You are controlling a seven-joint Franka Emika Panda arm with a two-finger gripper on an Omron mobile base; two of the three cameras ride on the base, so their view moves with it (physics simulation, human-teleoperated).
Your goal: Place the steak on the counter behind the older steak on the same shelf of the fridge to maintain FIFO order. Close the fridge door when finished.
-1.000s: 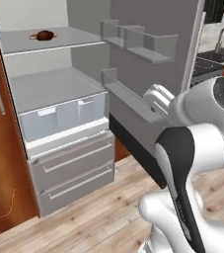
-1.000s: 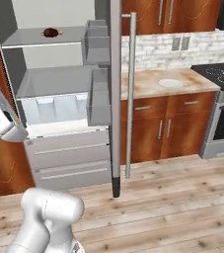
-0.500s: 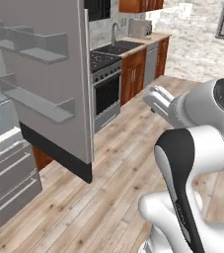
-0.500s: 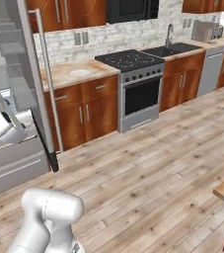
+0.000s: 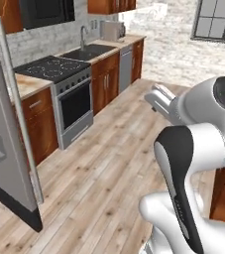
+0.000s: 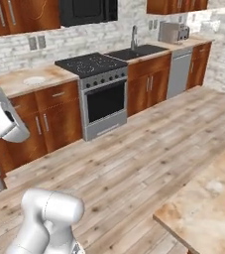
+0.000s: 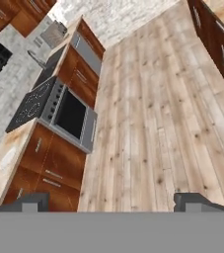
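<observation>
Grey is the one fridge door (image 5: 2, 149), standing at the left edge of the left base view with one long pale handle (image 5: 16, 109) down its face and a black strip (image 5: 15, 209) along its bottom. Beyond it, along the brick wall, runs one line of brown wooden cabinets (image 6: 148, 84). It holds one stove (image 6: 101, 94) with a black cooktop and dark oven window, one sink (image 6: 134, 51) with one tap (image 6: 133, 34), one steel dishwasher (image 6: 178, 72) and one toaster (image 6: 173, 32). One black microwave (image 6: 86, 11) hangs over the stove, one pale round dish (image 6: 33, 80) lies on the worktop left of it, and one window (image 5: 217, 20) shows at the far right of the left base view. The beige marbled table (image 6: 205, 208), streaked with rusty brown, juts into the lower right corner of the right base view, well apart from the fridge door across the plank floor (image 6: 148, 144).

The arm (image 5: 183, 163) rises from the base and folds sharply at its dark elbow, with the wrist held at about the level of the stove top and the hand stretched left over the floor. In the hand view the claw (image 7: 112, 201) looks down at the floor and the stove, tilted. Its two dark tips stand wide apart, with nothing between them.
</observation>
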